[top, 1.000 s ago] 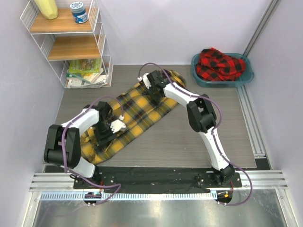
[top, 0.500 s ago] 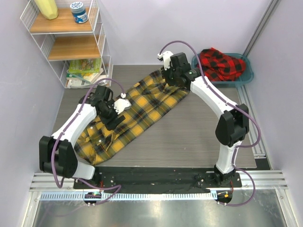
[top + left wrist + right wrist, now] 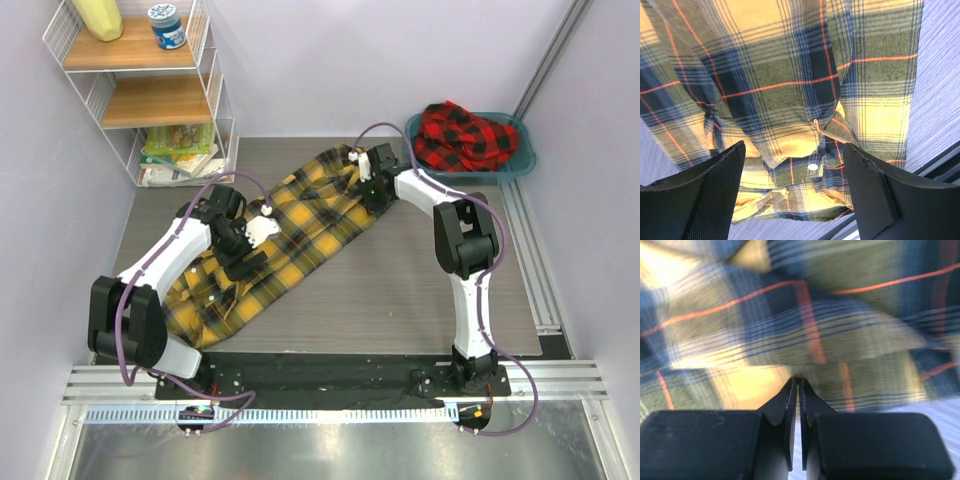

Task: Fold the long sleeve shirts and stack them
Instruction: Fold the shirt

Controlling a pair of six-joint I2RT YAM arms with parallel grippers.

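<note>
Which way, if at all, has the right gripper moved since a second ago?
Yes: the right gripper has shifted right, closer to the teal basin.

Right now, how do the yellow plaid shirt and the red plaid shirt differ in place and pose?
The yellow plaid shirt lies spread long and diagonal on the table; the red plaid shirt sits bunched in a heap in the teal basin at the far right corner. The left gripper and right gripper are both at the yellow one; neither is at the red one. Both shirts are plaid with black checks.
</note>
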